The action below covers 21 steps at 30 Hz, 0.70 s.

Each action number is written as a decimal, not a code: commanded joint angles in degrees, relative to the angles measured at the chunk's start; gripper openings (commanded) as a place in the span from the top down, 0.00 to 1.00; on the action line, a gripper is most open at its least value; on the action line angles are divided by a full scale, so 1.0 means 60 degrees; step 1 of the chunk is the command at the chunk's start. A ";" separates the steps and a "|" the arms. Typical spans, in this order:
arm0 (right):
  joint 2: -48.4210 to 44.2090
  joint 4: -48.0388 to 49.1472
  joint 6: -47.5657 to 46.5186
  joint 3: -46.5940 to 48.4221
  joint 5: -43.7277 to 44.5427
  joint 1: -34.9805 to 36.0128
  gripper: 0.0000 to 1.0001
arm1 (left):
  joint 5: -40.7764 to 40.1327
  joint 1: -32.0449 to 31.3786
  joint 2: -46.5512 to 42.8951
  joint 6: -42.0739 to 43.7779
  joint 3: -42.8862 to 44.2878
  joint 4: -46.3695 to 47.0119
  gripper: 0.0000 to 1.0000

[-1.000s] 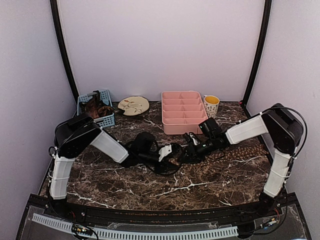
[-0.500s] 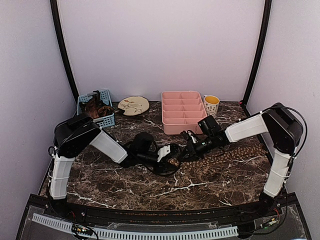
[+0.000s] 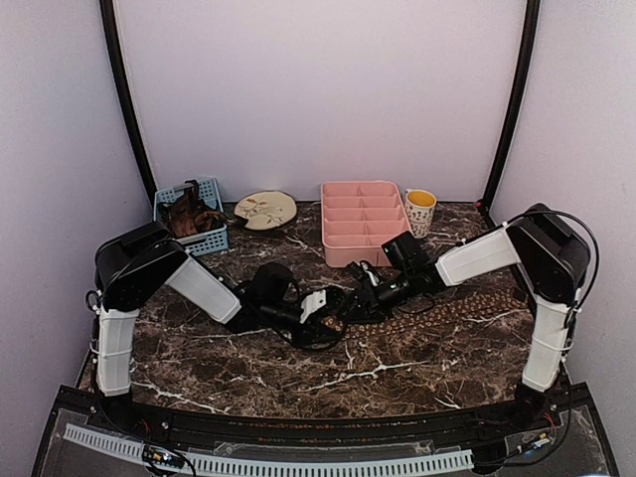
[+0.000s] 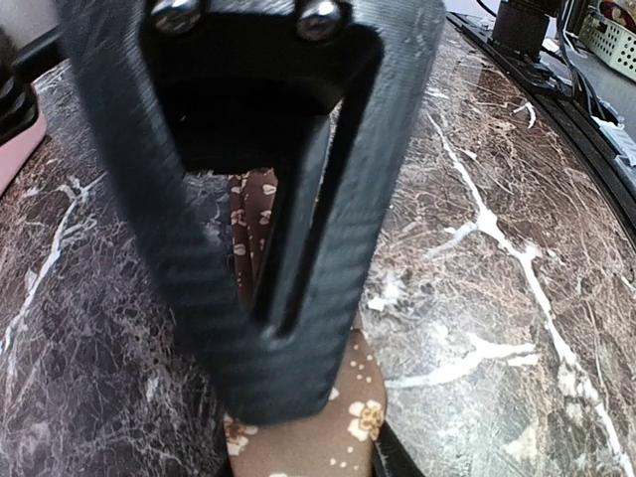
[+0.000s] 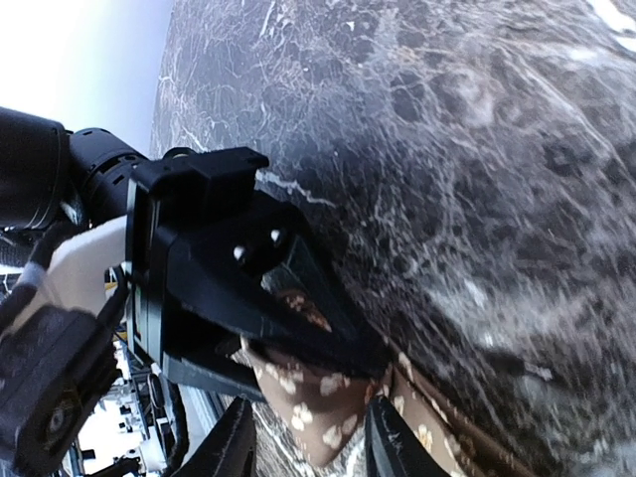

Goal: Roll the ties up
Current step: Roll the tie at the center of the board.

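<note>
A dark brown tie (image 3: 459,304) with tan dots lies across the right half of the marble table (image 3: 298,383). Its left end is lifted between the two grippers at the table's middle. My left gripper (image 3: 336,310) is shut on that end. In the left wrist view the gripper (image 4: 283,343) pinches the fabric (image 4: 353,417), which bulges out below the fingertips. My right gripper (image 3: 364,299) is open right against it. In the right wrist view its gripper (image 5: 308,442) straddles the tie's end (image 5: 318,402), just below the left gripper (image 5: 248,288).
A pink divided tray (image 3: 364,234) stands behind the grippers, with a cup (image 3: 420,210) to its right. A plate (image 3: 265,210) and a blue basket (image 3: 195,221) holding dark fabric are at the back left. A black cable (image 3: 310,341) loops under the left wrist.
Both grippers have shifted left together, the left arm drawing back and the right following. The tie's end has moved left with them.
</note>
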 commanded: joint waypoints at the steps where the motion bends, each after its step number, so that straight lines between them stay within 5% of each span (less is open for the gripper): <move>1: 0.0430 0.0226 0.0069 0.0607 -0.0263 0.0273 0.65 | -0.0025 0.0048 -0.0199 0.0166 -0.0287 -0.0979 0.74; 8: 0.0410 -0.0304 -0.0291 0.0724 -0.0154 0.0365 0.75 | 0.0014 0.0090 -0.0196 0.0176 -0.0313 -0.0996 0.74; 13: 0.0258 -0.0687 -0.0588 0.0640 0.0094 0.0344 1.00 | 0.0027 0.0117 -0.0211 0.0163 -0.0285 -0.1044 0.74; 16: 0.0174 -0.0950 -0.0851 0.0514 0.0471 0.0296 1.00 | -0.0001 0.0135 -0.0216 0.0150 -0.0328 -0.1020 0.74; 21: 0.0249 -0.0924 -0.1155 0.0270 0.1169 0.0277 1.00 | -0.0155 0.0150 -0.0378 -0.0301 -0.0636 -0.0228 0.48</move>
